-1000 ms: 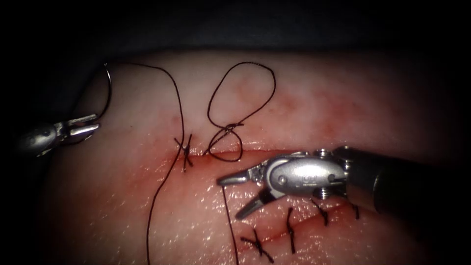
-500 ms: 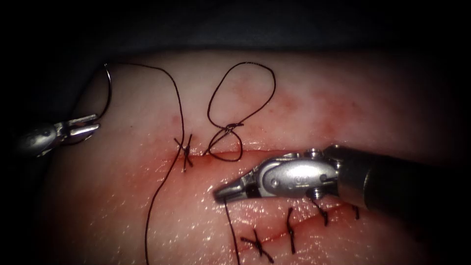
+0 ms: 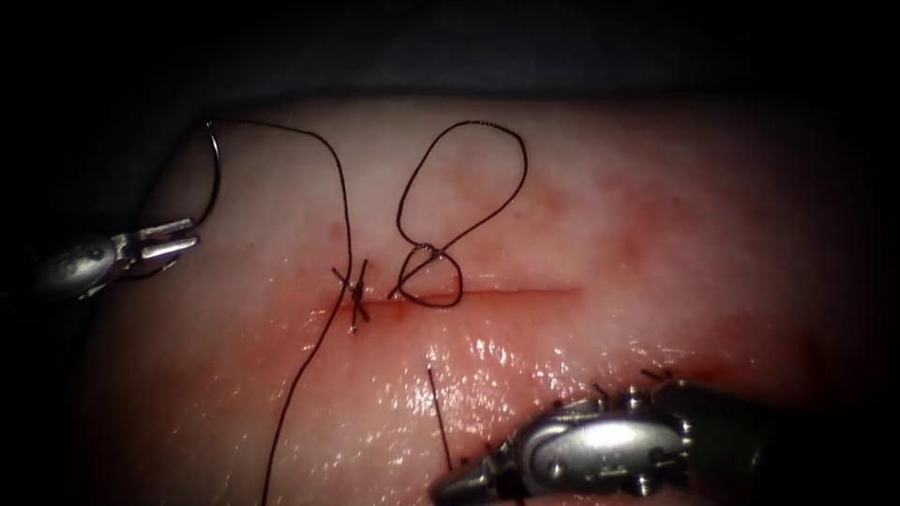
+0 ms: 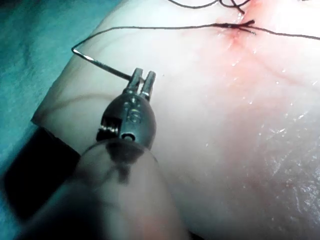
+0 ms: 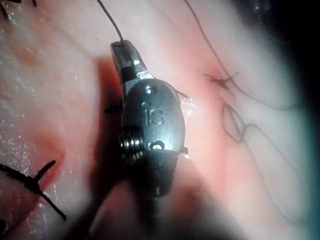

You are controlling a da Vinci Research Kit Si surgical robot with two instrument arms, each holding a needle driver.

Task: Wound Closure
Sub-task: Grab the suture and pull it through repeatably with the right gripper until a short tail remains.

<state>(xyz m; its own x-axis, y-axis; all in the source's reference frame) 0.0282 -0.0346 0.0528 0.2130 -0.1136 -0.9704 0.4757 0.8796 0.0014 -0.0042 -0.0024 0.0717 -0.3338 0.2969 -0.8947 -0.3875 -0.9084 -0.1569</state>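
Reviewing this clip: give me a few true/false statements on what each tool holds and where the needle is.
1. The left tool holds the needle. True.
2. The needle is buried in the tissue. False: it lies free above the tissue, left of the cut.
3. The right tool is shut on the thread. True.
4. The right tool grips the needle's tip. False: it holds thread.
5. A thread loop lies above the cut. True.
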